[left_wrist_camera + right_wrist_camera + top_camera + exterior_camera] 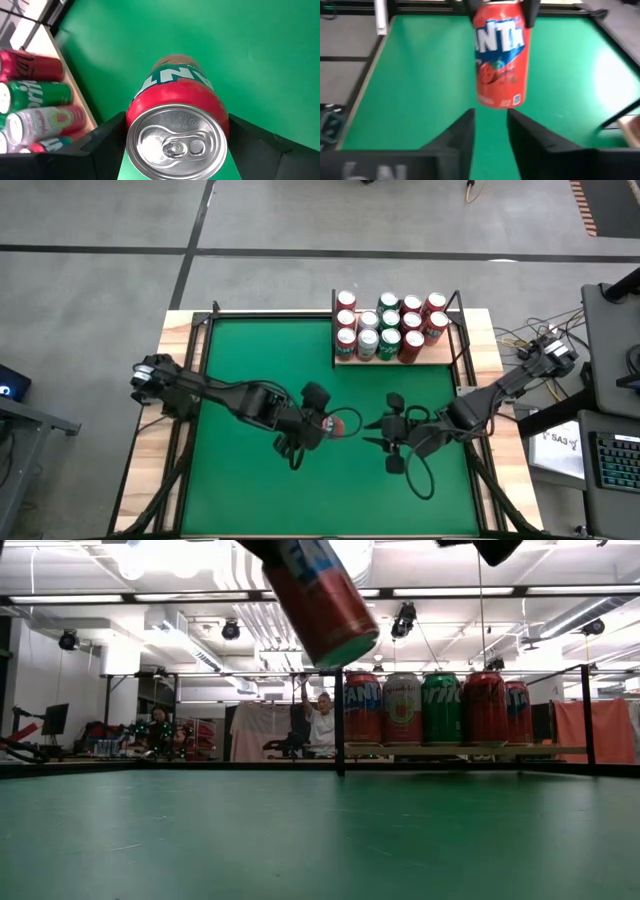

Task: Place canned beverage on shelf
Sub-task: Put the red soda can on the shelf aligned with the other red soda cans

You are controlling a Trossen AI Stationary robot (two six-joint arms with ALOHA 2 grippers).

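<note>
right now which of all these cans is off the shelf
The red Fanta can, held in the air over the green tabletop by the left gripper. Every other can stands upright on the wooden shelf.

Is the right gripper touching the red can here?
Apart. The right wrist view shows the right gripper with clear green table between its fingertips and the red can, which the left gripper holds.

arms: dark, jointed | cables: black loops | claws: black fingers
</note>
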